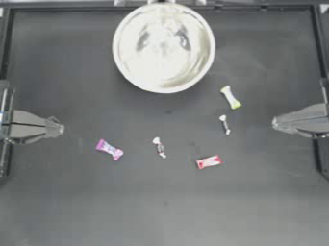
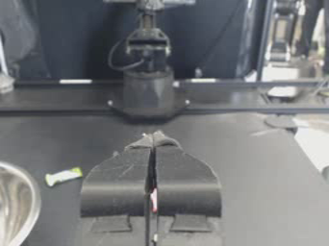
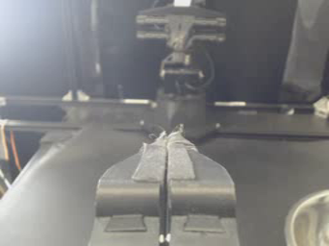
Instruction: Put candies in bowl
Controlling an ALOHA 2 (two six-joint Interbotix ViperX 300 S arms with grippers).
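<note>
The big shiny silver bowl [image 1: 163, 46] sits at the table's far middle; its rim also shows in the left wrist view [image 2: 29, 202] and right wrist view [image 3: 294, 218]. Five small candies lie on the table in front of it: a yellow-green one [image 1: 231, 97] [image 2: 63, 176], a thin white one [image 1: 224, 124], another thin white one [image 1: 158, 147], a pink-purple one [image 1: 109, 149] and a red one [image 1: 208, 162]. My left gripper [image 1: 59, 128] [image 2: 153, 139] rests shut at the left edge. My right gripper [image 1: 275, 122] [image 3: 167, 138] rests shut at the right edge. Neither holds anything.
A raised frame rail [image 1: 160, 6] borders the table's far side just behind the bowl. Each wrist view shows the opposite arm's base, the right arm's [image 2: 148, 91] and the left arm's [image 3: 179, 110], across the table.
</note>
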